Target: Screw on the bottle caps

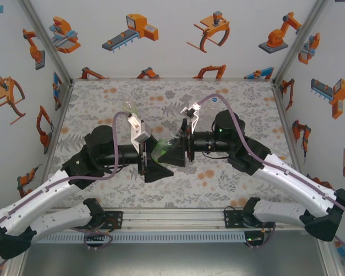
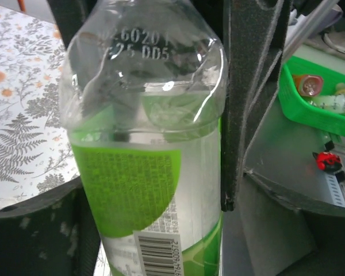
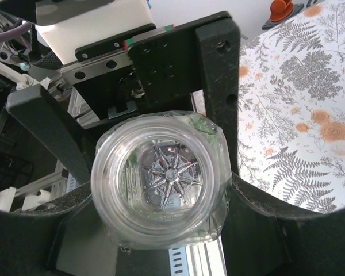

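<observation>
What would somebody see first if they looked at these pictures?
The right gripper pinches one clear bottle with a green label, and the left gripper is closing around it, over the middle of the flowery table. Close up, a star pattern shows through the bottle's round end.

Clear plastic bottle with green label [image 1: 163,148]: scene centre, on its side, neck toward right, base toward left. Barcode on label, printed date code on dented shoulder. Star-moulded base visible through neck end; cap presence cannot be told.

Second small clear bottle, yellowish tint [image 1: 128,107]: far, left of centre, tilted.

Blue-topped round cap [image 1: 214,99]: far, right of centre, apart from both bottles.
</observation>
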### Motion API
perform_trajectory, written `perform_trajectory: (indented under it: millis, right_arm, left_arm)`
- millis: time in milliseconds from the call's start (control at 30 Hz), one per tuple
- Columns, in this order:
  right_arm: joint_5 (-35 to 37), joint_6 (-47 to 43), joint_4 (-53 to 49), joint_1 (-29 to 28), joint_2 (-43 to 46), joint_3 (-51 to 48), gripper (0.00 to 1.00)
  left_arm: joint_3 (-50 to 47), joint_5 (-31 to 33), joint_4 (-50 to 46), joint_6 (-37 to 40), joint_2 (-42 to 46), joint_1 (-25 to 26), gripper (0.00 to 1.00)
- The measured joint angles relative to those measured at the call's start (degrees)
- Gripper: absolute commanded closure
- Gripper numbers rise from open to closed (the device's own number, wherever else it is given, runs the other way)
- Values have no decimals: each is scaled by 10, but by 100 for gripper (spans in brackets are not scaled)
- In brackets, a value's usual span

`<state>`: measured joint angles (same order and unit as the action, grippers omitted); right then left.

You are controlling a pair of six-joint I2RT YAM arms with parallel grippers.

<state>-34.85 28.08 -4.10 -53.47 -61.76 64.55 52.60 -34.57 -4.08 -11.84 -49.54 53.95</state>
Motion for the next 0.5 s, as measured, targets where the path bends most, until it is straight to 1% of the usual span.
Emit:
perform_trajectory:
  millis: [67,200,267,333,367,433,467,500]
  right_arm:
    - [-4,6,6,-3,0,1,72]
    - [-1,8,19,-11,0,6,70]
    - [3,8,25,-14,0,8,64]
    - [8,9,29,-19,1,8,53]
    - [11,9,31,-19,1,8,46]
    - [15,10,31,-23,2,8,35]
    - [16,14,33,-24,3,8,30]
    - [15,22,37,-24,5,8,27]
  left_arm:
    - [0,0,1,0,5,-1,39]
    - [0,5,3,0,20,-1,46]
    - [0,7,5,0,26,-1,48]
    - [0,8,5,0,30,-1,53]
    - [0,9,5,0,32,-1,55]
    - [-1,9,6,0,34,-1,58]
    - [-2,11,7,0,35,-1,59]
    - [-2,12,3,4,36,-1,60]
